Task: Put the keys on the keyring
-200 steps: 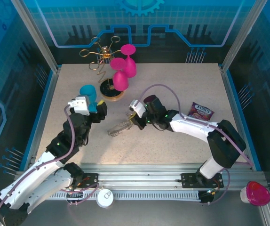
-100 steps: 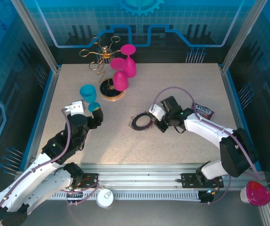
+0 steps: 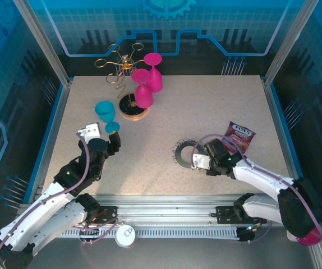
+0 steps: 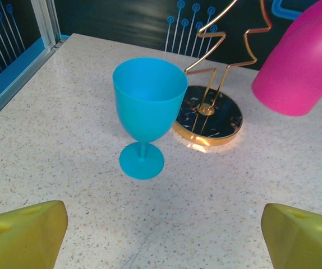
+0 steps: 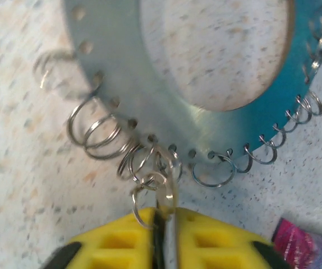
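The keyring (image 3: 178,147) lies flat on the table (image 3: 217,101), right of centre in the overhead view and just left of the right pincer (image 5: 162,225). Lying flat keeps its fringe of small links (image 5: 96,131) splayed out on the surface, where a low approach from the side can reach them one at a time.

In the right wrist view the dark disc sits in the upper part of the frame. The yellow pads come in from the bottom edge, aimed at the lower left stretch of the rim where several links bunch together. The pads stand nearly together with a thin dark slit between them, and a silvery strip with a small loop runs into that slit. I cannot tell whether they are clamping it or letting it go, and it is too blurred to say whether that strip is a blade of the keys. I judge this to be the threading step, with the metal edge-on so it can slip into a link.

The left pincer (image 4: 161,235) is spread wide and holds nothing, its yellow tips in the lower corners of its wrist view. It faces the blue goblet (image 4: 148,101), which stands upright in front of the gold wire rack (image 4: 208,115). In the overhead view this pincer sits at the left, well apart from the ring, likely parked out of the right arm's way.
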Controlling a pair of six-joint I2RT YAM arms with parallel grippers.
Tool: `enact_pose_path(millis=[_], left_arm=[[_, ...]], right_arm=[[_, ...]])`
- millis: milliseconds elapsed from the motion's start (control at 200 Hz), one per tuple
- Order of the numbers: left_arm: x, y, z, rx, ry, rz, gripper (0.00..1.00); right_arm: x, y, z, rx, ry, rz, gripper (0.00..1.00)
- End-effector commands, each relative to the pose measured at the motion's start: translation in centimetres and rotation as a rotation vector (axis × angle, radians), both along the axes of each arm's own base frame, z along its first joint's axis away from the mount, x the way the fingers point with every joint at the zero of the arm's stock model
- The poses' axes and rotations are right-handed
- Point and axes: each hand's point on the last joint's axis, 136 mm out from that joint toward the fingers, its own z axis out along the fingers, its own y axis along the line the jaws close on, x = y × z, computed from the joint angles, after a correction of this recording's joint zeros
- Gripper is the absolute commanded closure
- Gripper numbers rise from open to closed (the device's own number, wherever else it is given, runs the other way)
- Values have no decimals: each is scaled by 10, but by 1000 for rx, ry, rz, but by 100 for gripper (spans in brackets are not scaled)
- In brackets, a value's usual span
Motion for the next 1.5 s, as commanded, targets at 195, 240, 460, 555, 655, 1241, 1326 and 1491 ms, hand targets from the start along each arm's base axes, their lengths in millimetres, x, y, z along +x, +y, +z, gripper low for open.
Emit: enact_pose_path(millis=[195, 240, 460, 555, 655, 1241, 1326, 1491], left_arm=[[5, 14, -8, 43, -20, 74, 11], [5, 16, -10, 46, -17, 80, 11], [14, 19, -18, 111, -30, 75, 9], [25, 17, -17, 181, -75, 43, 7], [39, 18, -22, 242, -113, 13, 5], [99, 4, -91, 248, -231, -223, 1], [105, 4, -99, 222, -215, -265, 1], [118, 14, -120, 172, -202, -272, 1]], right_arm=[[-17, -42, 2, -156, -71, 113, 58], [-16, -44, 6, -151, -87, 94, 57], [12, -19, 70, 236, -179, -199, 48], [34, -9, 104, 521, -216, -425, 42], [59, -26, 110, 682, -280, -660, 40], [151, -73, 95, 1165, -515, -787, 37], [154, -66, 77, 1153, -499, -754, 37], [162, -67, 71, 1153, -457, -774, 34]])
